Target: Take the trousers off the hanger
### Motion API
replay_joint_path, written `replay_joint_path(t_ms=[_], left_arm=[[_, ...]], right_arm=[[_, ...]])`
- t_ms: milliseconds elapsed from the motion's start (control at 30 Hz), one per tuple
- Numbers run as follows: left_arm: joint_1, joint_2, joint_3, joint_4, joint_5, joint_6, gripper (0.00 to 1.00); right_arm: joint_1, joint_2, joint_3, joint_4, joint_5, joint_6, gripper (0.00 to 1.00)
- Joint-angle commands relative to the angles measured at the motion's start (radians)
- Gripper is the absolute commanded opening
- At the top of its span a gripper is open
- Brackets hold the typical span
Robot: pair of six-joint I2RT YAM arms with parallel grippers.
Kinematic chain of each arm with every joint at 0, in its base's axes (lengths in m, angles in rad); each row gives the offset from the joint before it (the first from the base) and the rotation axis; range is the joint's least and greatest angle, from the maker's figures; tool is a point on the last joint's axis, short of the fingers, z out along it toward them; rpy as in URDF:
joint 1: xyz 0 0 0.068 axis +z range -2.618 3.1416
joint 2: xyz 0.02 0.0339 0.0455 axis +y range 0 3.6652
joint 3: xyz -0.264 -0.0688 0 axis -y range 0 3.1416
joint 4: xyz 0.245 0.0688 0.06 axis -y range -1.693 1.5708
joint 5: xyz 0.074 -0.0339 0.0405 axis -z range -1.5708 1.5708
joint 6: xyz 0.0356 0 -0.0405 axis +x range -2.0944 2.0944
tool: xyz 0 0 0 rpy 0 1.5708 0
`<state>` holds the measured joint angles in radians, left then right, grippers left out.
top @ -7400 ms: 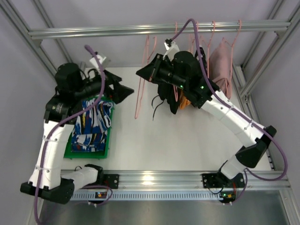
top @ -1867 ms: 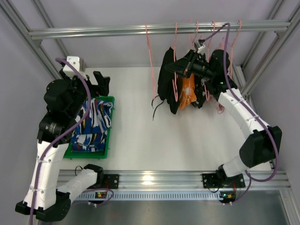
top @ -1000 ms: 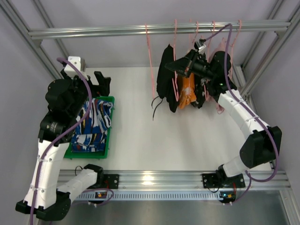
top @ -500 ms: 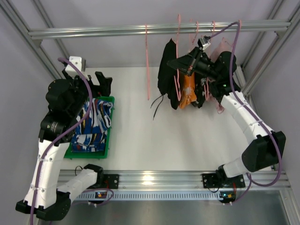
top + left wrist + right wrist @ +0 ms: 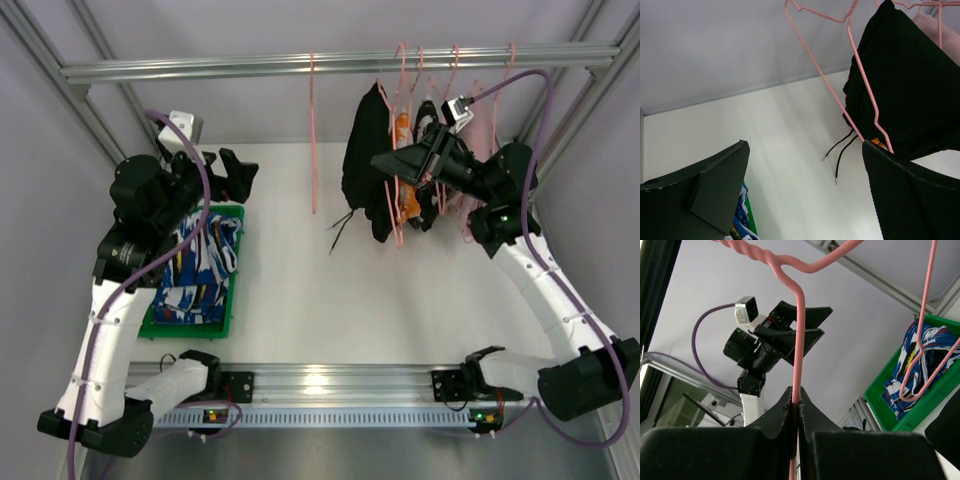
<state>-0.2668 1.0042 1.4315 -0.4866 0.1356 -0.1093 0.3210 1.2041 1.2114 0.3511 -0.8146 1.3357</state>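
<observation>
White tabletop [image 5: 330, 300] lies inside an aluminium frame, with a rail [image 5: 200, 70] running across the far side.

1. Black trousers [image 5: 368, 150] hang folded from the rail, right of centre. Their drawstrings [image 5: 345, 218] dangle below, clear of the tabletop.
2. Blue printed trousers [image 5: 200, 265] lie in the green bin [image 5: 233, 300] at the left edge.
3. Right end effector [image 5: 390, 160] is pressed together, pinching the wire of a pink hanger [image 5: 799, 340] right beside the black trousers. Whether this hanger carries them cannot be told.
4. Left end effector [image 5: 228, 175] is raised above the far end of the bin, fingers spread and gripping nothing.
5. An empty hanger [image 5: 313, 130] hangs left of the black trousers. An orange garment [image 5: 403, 130] hangs just to their right.
</observation>
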Motion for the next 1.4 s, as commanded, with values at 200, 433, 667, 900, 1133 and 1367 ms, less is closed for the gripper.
replay_joint_path(t_ms=[200,433,667,900,1133,1367], left_arm=[[-0.014,0.106,0.161,0.097,0.134,0.065,0.99],[-0.217,0.160,0.155,0.137,0.024,0.169,0.99],[-0.434,0.126,0.018,0.282,-0.146,0.263,0.99],[-0.529,0.140,-0.028,0.350,-0.275,0.296,0.99],[-0.529,0.128,-0.022,0.370,-0.323,0.249,0.99],[-0.514,0.117,-0.002,0.387,-0.381,0.244,0.99]], right_arm=[[0.053,-0.158,-0.009,0.068,0.048,-0.104,0.00],[0.052,-0.178,0.046,0.028,0.075,-0.099,0.00],[0.055,-0.199,0.065,-0.001,0.091,-0.095,0.00],[0.053,-0.224,0.086,-0.035,0.109,-0.138,0.00],[0.055,-0.221,0.132,-0.038,0.104,-0.118,0.00],[0.072,-0.167,0.165,-0.038,0.141,-0.060,0.00]])
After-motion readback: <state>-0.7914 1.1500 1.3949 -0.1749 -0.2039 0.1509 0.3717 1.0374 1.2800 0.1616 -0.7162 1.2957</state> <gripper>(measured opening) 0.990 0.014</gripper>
